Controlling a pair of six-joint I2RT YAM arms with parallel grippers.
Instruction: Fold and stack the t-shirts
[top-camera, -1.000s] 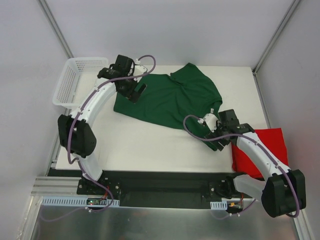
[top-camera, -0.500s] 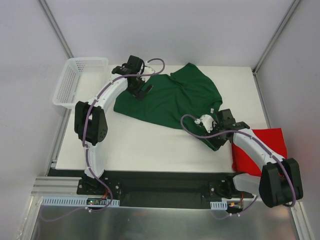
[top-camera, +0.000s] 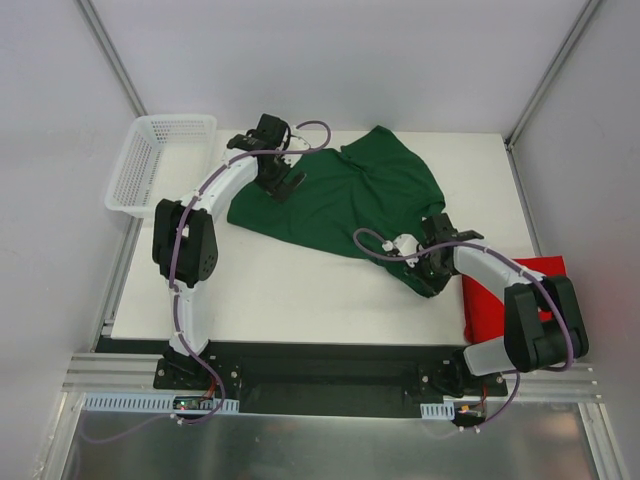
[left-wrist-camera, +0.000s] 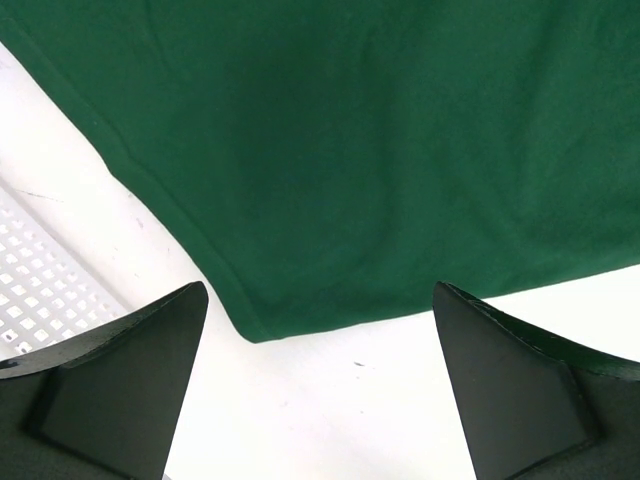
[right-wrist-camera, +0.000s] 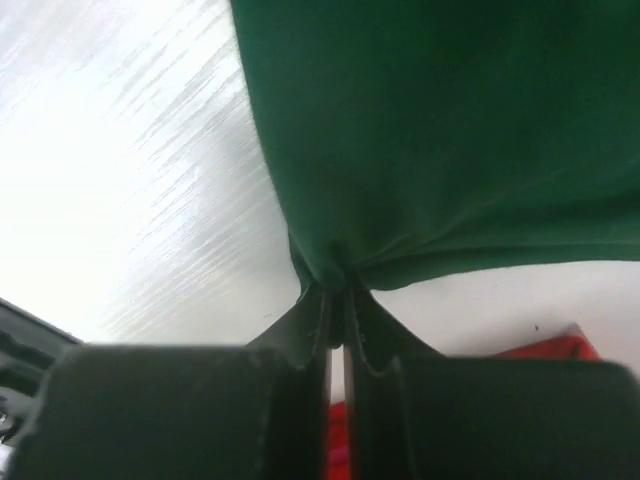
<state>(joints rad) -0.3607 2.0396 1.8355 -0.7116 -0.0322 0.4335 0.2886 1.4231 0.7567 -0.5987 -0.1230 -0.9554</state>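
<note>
White mesh basket (top-camera: 160, 160) sits at the far left corner, off the left edge of the counter (top-camera: 300, 300). Its mesh also shows at the left of my left wrist view.

My left claw (top-camera: 283, 180) is just right of the basket, over the far left part of the green t-shirt (top-camera: 350, 200). Jaws are spread wide with nothing between them. In the left wrist view both fingers (left-wrist-camera: 120, 390) frame a rounded corner of the green hem, with bare white counter below it. The tips hover above the cloth.

The green t-shirt is spread across the far middle of the counter. It is mostly flat with some wrinkles, collar toward the far right. Its near right edge runs down to my right claw.

My right claw (top-camera: 425, 270) is on the near right edge of the green t-shirt, jaws pinched tight on the fabric. In the right wrist view the cloth bunches into a small pucker right at the tips (right-wrist-camera: 340, 320) and hangs in a sheet beyond them.

The red t-shirt (top-camera: 500, 300) is at the near right corner of the counter, just right of that claw and apart from the green one. It looks like a compact block, partly hidden by my right arm. A sliver of red shows low in the right wrist view. The shirts are not stacked.
</note>
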